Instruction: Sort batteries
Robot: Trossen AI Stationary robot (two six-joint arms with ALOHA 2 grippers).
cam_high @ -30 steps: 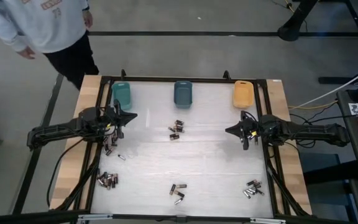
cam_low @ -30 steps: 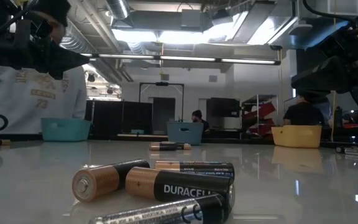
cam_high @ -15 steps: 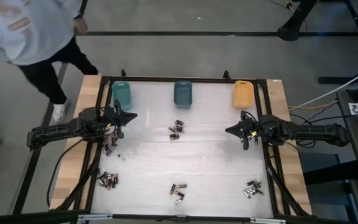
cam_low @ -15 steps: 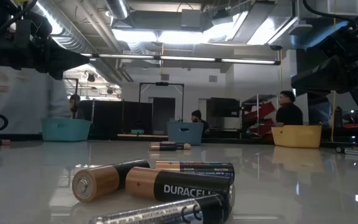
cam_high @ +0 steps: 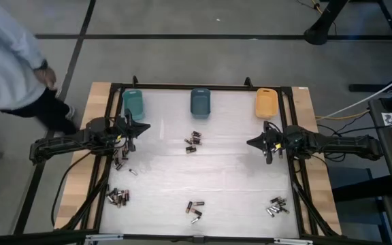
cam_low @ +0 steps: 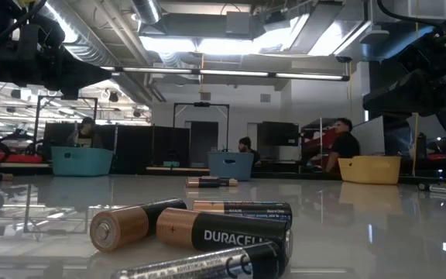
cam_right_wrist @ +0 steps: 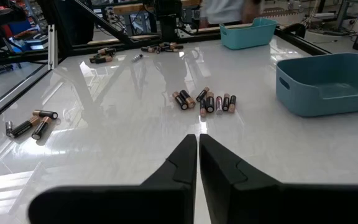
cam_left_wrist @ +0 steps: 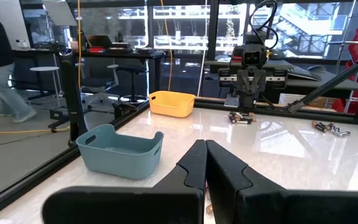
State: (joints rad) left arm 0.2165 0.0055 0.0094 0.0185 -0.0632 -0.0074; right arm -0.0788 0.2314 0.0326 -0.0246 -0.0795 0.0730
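Seen from above: white table (cam_high: 237,190) framed by a dark rail, three bins lined along the far edge — teal bin (cam_high: 133,103), blue bin (cam_high: 201,101), orange bin (cam_high: 266,103).

Taking the blue bin as landmark:

- Just in front of it, toward table middle: a small cluster of batteries (cam_high: 193,141).
- Well in front, at the near edge: another few cells (cam_high: 194,209), lying close to the rail.
- Front-left corner region: a bigger heap (cam_high: 118,197), hard against the left rail.
- Front-right corner region: a loose pile (cam_high: 276,206), near the right rail.
- Left and slightly forward: a few cells (cam_high: 120,162) under and beside the left gripper (cam_high: 144,126).

Left gripper hovering left of the blue bin, just in front of the teal bin, fingers pressed together, nothing between them. Right gripper (cam_high: 250,143) hovering right of the blue bin, in front of the orange bin, fingers clenched too, holding nothing.

Broad bare stretch of table between the middle cluster and the near-edge cells. Also bare strips between bins.

Beyond the left far corner: a person (cam_high: 9,68) on the floor.
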